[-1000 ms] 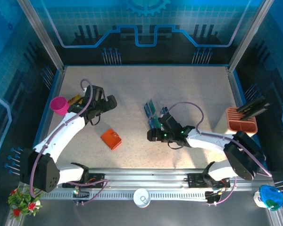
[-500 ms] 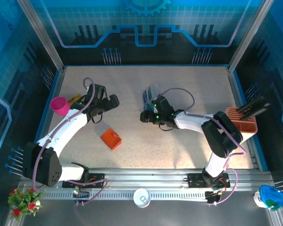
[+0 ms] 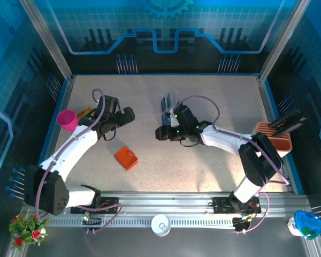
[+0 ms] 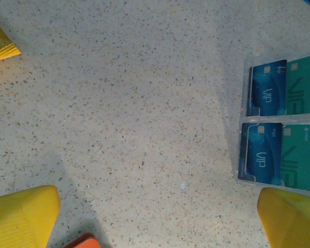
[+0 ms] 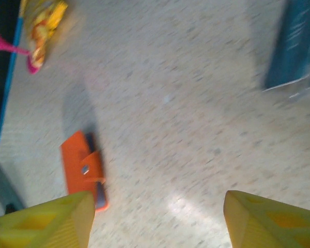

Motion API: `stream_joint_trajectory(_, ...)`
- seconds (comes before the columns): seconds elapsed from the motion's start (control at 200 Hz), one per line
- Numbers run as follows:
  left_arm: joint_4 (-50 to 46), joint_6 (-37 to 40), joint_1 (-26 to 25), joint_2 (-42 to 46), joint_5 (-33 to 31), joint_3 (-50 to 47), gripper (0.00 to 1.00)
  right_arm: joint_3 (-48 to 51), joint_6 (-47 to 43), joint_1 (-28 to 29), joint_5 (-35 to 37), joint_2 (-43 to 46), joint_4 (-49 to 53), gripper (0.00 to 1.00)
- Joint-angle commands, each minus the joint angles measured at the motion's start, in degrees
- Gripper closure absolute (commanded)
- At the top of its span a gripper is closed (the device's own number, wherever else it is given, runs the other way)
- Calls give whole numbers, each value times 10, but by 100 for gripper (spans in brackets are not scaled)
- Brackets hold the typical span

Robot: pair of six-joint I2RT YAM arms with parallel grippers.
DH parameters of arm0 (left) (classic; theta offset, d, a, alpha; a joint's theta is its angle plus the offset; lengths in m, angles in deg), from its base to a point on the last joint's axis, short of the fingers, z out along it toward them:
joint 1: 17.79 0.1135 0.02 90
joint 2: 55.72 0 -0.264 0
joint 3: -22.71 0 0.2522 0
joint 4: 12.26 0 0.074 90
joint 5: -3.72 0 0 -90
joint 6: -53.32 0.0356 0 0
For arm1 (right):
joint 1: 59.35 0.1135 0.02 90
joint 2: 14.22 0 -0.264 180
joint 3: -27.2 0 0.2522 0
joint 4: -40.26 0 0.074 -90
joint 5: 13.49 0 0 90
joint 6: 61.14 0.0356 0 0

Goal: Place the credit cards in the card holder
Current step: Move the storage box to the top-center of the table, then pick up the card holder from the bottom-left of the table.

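Mid-table, right gripper (image 3: 160, 133) has swung away from the near edge to beside credit cards (image 3: 170, 103), jaws spread, empty. Orange card holder (image 3: 126, 157) lies shut, nothing loaded.

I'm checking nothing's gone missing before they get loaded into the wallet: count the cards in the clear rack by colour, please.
Blue cards: 2
Teal-green cards: 2
Total: 4 cards showing in the left wrist view; any tucked behind these cannot be told.

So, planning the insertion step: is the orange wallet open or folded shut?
Folded shut: the wallet lies flat, snap tab across its cover.
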Motion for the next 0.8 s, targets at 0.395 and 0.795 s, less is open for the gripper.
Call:
stream_joint_trajectory(0.395,-41,-5,1,35,6,-13,1,-35,81,106,-105,-104,-24,57)
stream_joint_trajectory(0.795,-47,-8,1,72,10,-45,1,-68,134,143,-103,-169,-71,62)
